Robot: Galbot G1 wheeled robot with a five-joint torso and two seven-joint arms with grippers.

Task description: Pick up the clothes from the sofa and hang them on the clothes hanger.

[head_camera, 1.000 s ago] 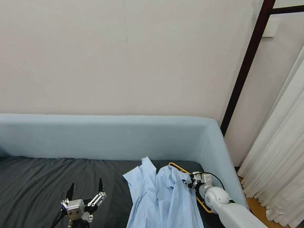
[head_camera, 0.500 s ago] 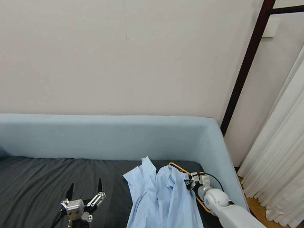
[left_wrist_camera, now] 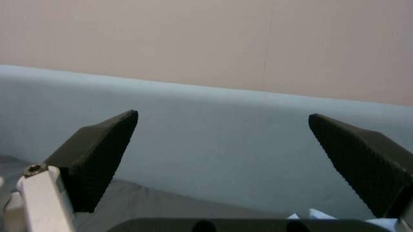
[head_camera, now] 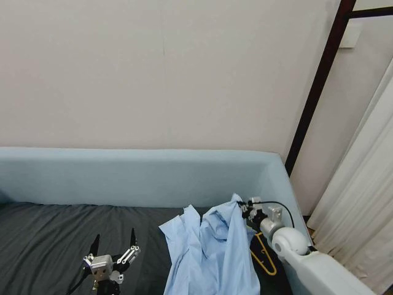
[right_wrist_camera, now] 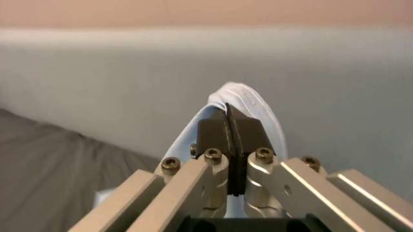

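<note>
Pale-blue sofa (head_camera: 141, 172) carries a light-blue shirt (head_camera: 215, 258); the right tool (head_camera: 244, 209), clamped on one thin fold, could lose it if cloth slides; left tool (head_camera: 113, 255) hangs spread wide.

We've got open seat (head_camera: 43, 233) left of the shirt (head_camera: 215, 258); backrest (head_camera: 123, 178) behind and sofa arm (head_camera: 279, 190) right box us in.
</note>
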